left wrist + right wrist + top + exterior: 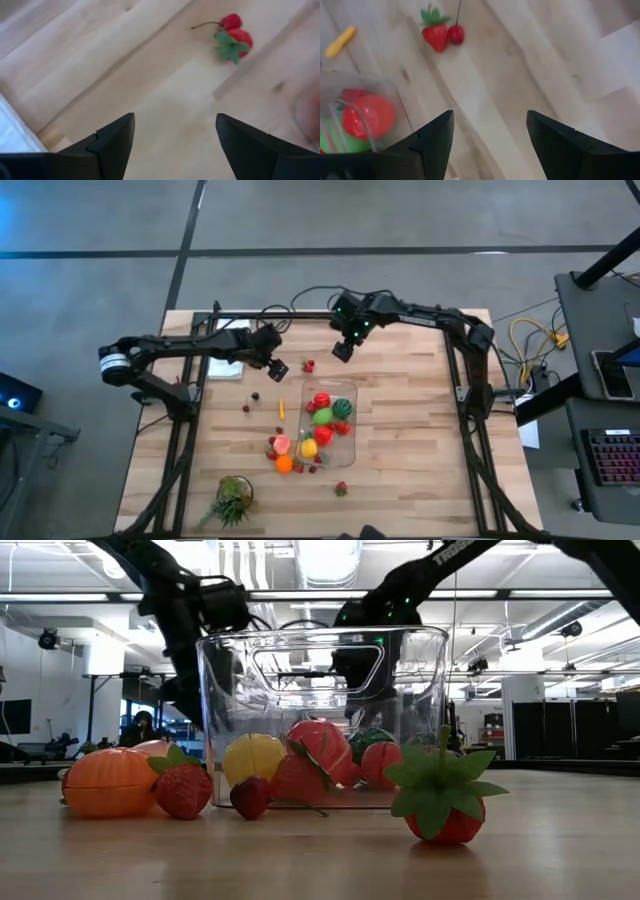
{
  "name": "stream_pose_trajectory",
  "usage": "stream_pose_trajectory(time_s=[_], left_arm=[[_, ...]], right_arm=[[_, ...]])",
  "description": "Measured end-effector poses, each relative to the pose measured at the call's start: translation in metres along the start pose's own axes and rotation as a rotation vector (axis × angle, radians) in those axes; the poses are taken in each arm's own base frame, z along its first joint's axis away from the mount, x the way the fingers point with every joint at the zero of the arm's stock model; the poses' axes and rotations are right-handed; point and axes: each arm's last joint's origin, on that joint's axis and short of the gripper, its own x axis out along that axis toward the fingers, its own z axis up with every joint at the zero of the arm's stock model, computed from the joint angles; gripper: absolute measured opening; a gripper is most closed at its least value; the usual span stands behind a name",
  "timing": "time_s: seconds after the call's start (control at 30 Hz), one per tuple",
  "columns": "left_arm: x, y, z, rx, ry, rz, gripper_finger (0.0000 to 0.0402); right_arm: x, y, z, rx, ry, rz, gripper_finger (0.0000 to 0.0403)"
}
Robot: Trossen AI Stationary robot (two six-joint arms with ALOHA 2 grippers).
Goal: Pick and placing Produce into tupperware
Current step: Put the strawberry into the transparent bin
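Observation:
The clear tupperware (346, 389) stands mid-table with several red, green and yellow produce pieces inside; the right wrist view shows its corner (395, 95). More produce lies loose beside its near left corner (284, 456). A strawberry (308, 365) and a cherry (231, 21) lie on the wood beyond its far edge. My left gripper (278, 368) hangs open just left of that pair, and my right gripper (343, 350) hangs open just right of it. Nothing is between either pair of fingers. In the right wrist view, the strawberry (435, 34) and cherry (456, 34) lie ahead of the fingers.
A yellow piece (282, 409) and small red pieces (246, 408) lie left of the tupperware. A strawberry (341, 488) sits near the front edge. A leafy tuft (232, 500) is at the near left, and white paper (228, 368) at the far left.

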Motion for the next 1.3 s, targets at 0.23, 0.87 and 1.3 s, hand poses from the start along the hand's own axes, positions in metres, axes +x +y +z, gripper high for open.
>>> stream_pose_trajectory(time_s=[0.23, 0.87, 1.3], left_arm=[[0.000, 0.012, -0.024, -0.130, -0.018, -0.009, 0.0265], [-0.004, 0.013, -0.028, -0.119, -0.062, -0.048, 0.0265], [-0.006, 0.010, -0.024, -0.120, -0.065, -0.109, 0.0265]], right_arm=[[0.021, -0.003, 0.003, 0.046, 0.039, 0.032, 0.0242], [0.001, 0.009, 0.021, 0.063, -0.044, 0.070, 0.0242], [-0.095, 0.047, -0.025, -0.096, -0.018, 0.026, 0.0242]])
